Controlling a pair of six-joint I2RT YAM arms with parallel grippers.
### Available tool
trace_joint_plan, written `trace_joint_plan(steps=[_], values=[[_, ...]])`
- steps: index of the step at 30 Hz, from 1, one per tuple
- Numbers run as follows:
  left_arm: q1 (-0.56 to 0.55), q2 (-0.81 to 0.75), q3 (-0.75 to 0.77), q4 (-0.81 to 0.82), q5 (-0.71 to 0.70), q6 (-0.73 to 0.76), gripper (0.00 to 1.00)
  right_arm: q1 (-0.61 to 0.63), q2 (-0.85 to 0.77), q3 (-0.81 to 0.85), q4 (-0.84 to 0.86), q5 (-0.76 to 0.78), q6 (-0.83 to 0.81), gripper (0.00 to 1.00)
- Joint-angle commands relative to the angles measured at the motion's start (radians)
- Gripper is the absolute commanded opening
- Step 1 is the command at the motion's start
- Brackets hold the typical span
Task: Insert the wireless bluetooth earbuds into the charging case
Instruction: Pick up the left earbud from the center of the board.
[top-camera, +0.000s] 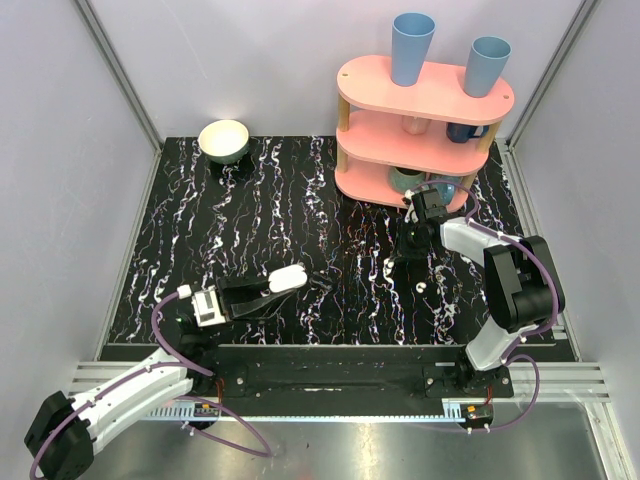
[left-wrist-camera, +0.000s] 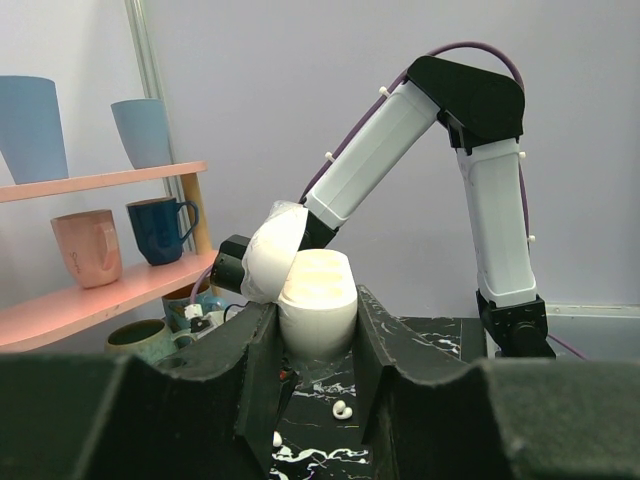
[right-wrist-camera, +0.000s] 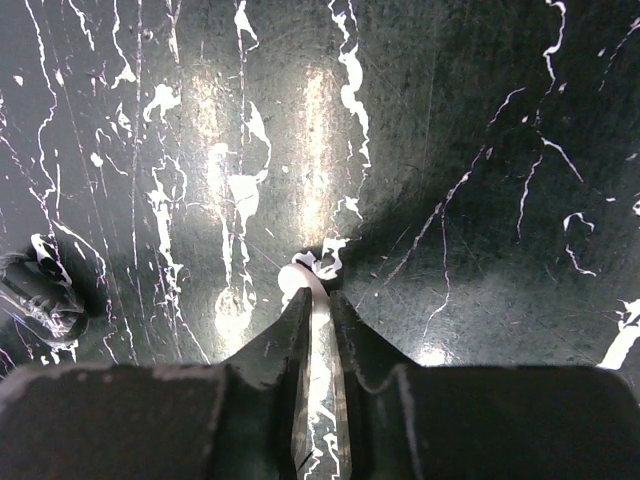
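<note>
Currently your right gripper (right-wrist-camera: 315, 302) pinches a tiny white earbud (right-wrist-camera: 292, 275); the white oval case (top-camera: 287, 277), clamped in the left gripper (top-camera: 306, 284), lies at 9 o'clock.

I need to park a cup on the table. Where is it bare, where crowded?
Bare: the wide left stretch between the bowl and the left gripper with the case, and the middle, left of the shelf. Crowded: right side, around the right gripper and loose earbud.

Left arm (top-camera: 120, 395) and right arm (top-camera: 470, 240) white-shelled, black-jointed; purple cables (left-wrist-camera: 470, 45); left claw (left-wrist-camera: 317, 330) black.
</note>
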Motion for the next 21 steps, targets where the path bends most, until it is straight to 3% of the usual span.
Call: trace_joint_plan(steps=[1, 11, 21], values=[[-0.003, 0.013, 0.006, 0.050, 0.001, 0.001, 0.00, -0.001, -0.002, 0.022, 0.027, -0.045, -0.017, 0.19], [-0.003, 0.014, 0.006, 0.054, 0.003, -0.003, 0.00, 0.002, 0.024, 0.034, 0.027, -0.063, -0.020, 0.24], [-0.003, 0.020, 0.006, 0.057, 0.005, -0.002, 0.00, 0.010, 0.012, 0.030, 0.032, -0.057, -0.026, 0.19]])
